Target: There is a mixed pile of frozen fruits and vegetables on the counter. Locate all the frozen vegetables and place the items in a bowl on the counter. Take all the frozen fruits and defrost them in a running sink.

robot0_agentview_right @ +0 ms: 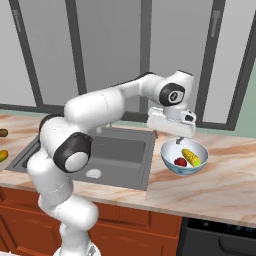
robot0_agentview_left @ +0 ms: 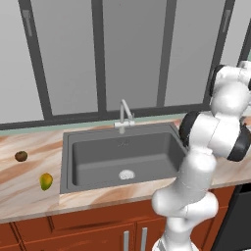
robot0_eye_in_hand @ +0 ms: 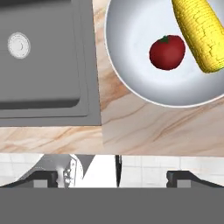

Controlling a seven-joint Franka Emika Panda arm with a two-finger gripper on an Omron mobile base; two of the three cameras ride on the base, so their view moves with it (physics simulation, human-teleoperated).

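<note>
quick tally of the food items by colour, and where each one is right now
Yellow: 1, corn cob in the bowl
Red: 1, tomato in the bowl
Yellow-green: 1, mango on the counter, left of the sink
Brown: 1, kiwi on the counter
Total: 4

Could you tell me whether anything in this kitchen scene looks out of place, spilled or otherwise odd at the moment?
Nothing stands out. The corn cob and tomato lie inside the bowl; the mango and kiwi sit upright on the counter left of the sink, which holds no fruit yet. No spills or damage show.
</note>
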